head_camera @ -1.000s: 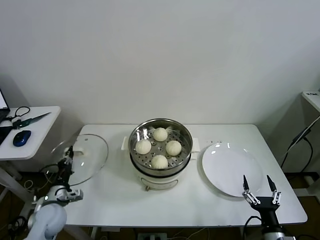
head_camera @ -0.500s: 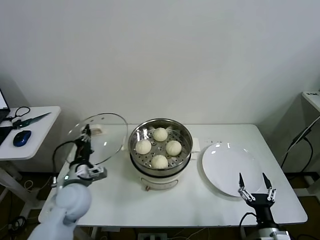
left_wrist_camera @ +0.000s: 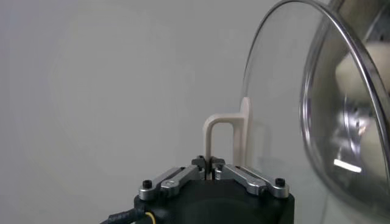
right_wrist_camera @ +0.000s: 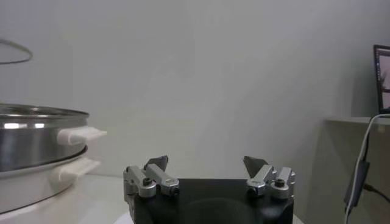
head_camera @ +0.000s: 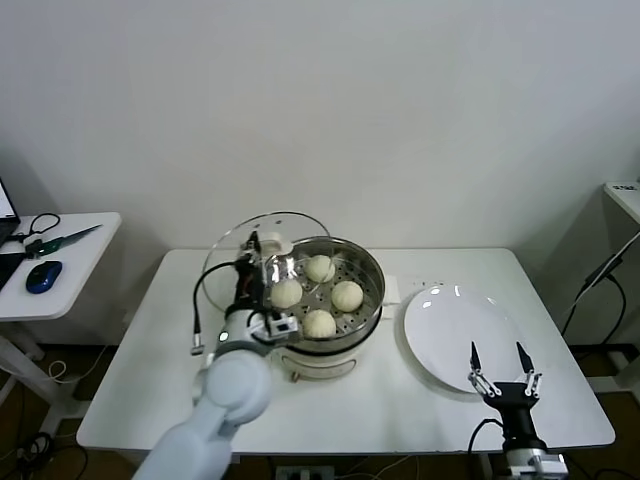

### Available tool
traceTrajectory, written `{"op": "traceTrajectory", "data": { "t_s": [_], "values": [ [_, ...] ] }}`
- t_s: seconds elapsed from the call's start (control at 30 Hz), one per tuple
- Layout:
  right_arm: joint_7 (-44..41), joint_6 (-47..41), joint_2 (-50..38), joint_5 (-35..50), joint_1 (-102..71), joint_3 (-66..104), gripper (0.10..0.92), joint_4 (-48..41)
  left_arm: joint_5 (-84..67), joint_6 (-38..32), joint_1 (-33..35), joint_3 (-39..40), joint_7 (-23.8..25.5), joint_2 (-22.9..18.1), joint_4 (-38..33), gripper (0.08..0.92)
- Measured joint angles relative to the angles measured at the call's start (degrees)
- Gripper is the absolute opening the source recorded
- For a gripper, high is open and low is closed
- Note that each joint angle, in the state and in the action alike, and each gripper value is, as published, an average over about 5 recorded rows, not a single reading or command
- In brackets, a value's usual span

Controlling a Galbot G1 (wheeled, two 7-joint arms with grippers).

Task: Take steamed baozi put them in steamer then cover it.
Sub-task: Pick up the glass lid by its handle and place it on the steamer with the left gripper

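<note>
Closest to us, at the near right edge of the white table (head_camera: 400, 400), we see the right gripper (head_camera: 497, 362) with its two fingers spread wide and nothing between them. It waits just in front of the flat white plate (head_camera: 460, 335), which has nothing on it. The arm below it is cut off by the picture's edge.

A bit farther in and to the left, we see the left gripper (head_camera: 250, 268) clenched on the cream handle (left_wrist_camera: 225, 137) of the glass lid (head_camera: 235, 260). In the left wrist view the fingers (left_wrist_camera: 177, 176) pinch the handle's thin loop tight. The lid is see-through with a shiny metal rim. It is held up on its edge, tilted, right by the left side of the steamer (head_camera: 322, 300) and partly over its rim. It is not sitting on the pot.

The steamer stands in the middle of the table. It is a round shiny metal pot on a white base with side handles. Inside, on the tray with little holes, lie the four steamed baozi (head_camera: 320, 296). They are smooth, round and cream-white, close together like a diamond. We see the left one only through the glass, so it looks a bit blurry.

Far left stands a small side table (head_camera: 60, 270) with a blue mouse (head_camera: 43, 276); it is cut off at the edge.
</note>
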Motion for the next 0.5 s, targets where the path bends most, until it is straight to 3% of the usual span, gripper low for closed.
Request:
{"op": "traceTrajectory", "data": {
  "t_s": [0.3,0.5],
  "values": [
    [0.11,0.65,0.26,0.02,0.51,-0.21,0.823,-0.52,7.00,0.73,-2.04,6.59,0.96,-8.40,4.78,0.136],
    [0.27,1.16,0.24,0.16,0.58,0.04,0.823,-0.56,10.37,0.71,-2.23,9.22,1.07,-11.68,8.26,0.136]
  ]
}}
